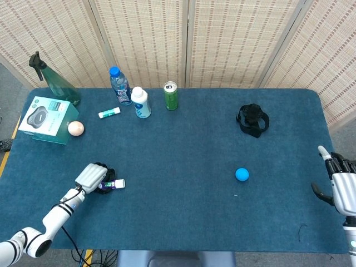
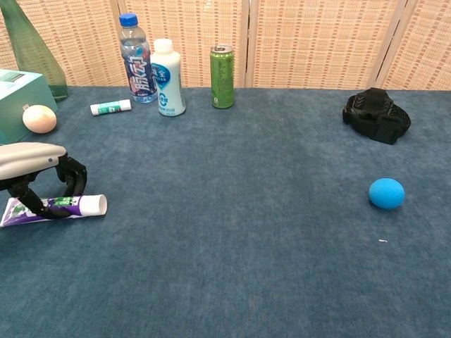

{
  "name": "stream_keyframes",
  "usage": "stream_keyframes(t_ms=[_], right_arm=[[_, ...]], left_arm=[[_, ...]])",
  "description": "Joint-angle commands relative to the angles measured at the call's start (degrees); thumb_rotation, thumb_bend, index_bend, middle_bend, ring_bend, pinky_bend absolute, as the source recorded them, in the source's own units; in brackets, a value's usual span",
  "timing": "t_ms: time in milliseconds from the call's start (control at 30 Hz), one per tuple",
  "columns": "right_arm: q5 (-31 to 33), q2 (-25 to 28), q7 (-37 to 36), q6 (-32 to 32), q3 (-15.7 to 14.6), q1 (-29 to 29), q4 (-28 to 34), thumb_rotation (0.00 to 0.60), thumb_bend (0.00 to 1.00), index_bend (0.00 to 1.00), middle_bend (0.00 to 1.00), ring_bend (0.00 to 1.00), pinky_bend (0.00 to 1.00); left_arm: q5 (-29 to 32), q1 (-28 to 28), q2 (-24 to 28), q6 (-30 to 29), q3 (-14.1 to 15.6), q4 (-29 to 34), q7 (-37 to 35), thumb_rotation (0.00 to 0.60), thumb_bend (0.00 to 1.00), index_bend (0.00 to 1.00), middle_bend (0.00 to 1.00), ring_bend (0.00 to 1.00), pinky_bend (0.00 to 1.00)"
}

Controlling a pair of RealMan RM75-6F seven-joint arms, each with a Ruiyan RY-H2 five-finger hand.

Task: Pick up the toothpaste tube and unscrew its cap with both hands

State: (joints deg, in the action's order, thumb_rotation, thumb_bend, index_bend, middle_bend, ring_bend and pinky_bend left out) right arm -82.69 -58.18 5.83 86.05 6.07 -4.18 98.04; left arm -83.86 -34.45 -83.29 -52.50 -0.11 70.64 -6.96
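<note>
Tabletop scene, near to far. Nearest the robot, at the left front of the blue felt-covered table (image 2: 232, 267), the left hand (image 2: 35, 169) curls its black fingers (image 2: 70, 176) around the purple-and-white toothpaste tube (image 2: 53, 206); the tube lies flat on the cloth, its white cap (image 2: 97, 204) pointing toward the table's centre and its flat tail toward the left edge. Whether the fingers press the tube firmly or only cage it cannot be told, but they wrap over its middle. In the head view the same left hand (image 1: 92, 177) covers most of the tube (image 1: 114, 183). At the right front edge, seen only in the head view, the right hand (image 1: 340, 183) hangs just off the table with fingers spread and nothing in it.

Farther in, a small blue ball (image 2: 387, 193) rests on the right half of the cloth. Beyond it lies a bundled black strap (image 2: 375, 115). On the left side sit a pale egg-shaped object (image 2: 39, 118) touching a teal cardboard box (image 2: 17, 98), and a small white-and-green tube (image 2: 110, 107).

Along the far edge stand a green spray bottle (image 2: 32, 49), a clear plastic water bottle with a blue cap (image 2: 137, 60), a white plastic bottle (image 2: 168, 77) just beside it, and a green drink can (image 2: 222, 67). Behind the table rises a woven folding screen (image 2: 317, 42).
</note>
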Motion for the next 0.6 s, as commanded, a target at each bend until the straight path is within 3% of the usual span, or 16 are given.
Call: stream_keyframes(t_ms=[33, 167, 600], right_arm=[[-0.3, 0.1, 0.1, -0.1, 0.1, -0.2, 0.1, 0.600, 0.19, 0.06, 0.25, 0.14, 0.22], [-0.8, 0.3, 0.3, -0.5, 0.3, -0.8, 0.4, 0.600, 0.19, 0.06, 0.25, 0.14, 0.22], [-6.5, 2.9, -1.3, -5.9, 1.3, -6.9, 4.3, 0.600, 0.19, 0.06, 0.25, 0.14, 0.22]], left_arm=[[0.0, -0.3, 0.5, 0.2, -0.2, 0.1, -1.3, 0.600, 0.29, 0.54, 0.62, 0.39, 0.31], [0.1, -0.7, 1.9, 0.5, -0.8, 1.6, -5.0, 0.600, 0.29, 0.55, 0.63, 0.39, 0.32], [-4.3, -4.8, 13.0, 2.9, -2.4, 13.2, -29.1, 0.600, 0.29, 0.55, 0.63, 0.39, 0.33]])
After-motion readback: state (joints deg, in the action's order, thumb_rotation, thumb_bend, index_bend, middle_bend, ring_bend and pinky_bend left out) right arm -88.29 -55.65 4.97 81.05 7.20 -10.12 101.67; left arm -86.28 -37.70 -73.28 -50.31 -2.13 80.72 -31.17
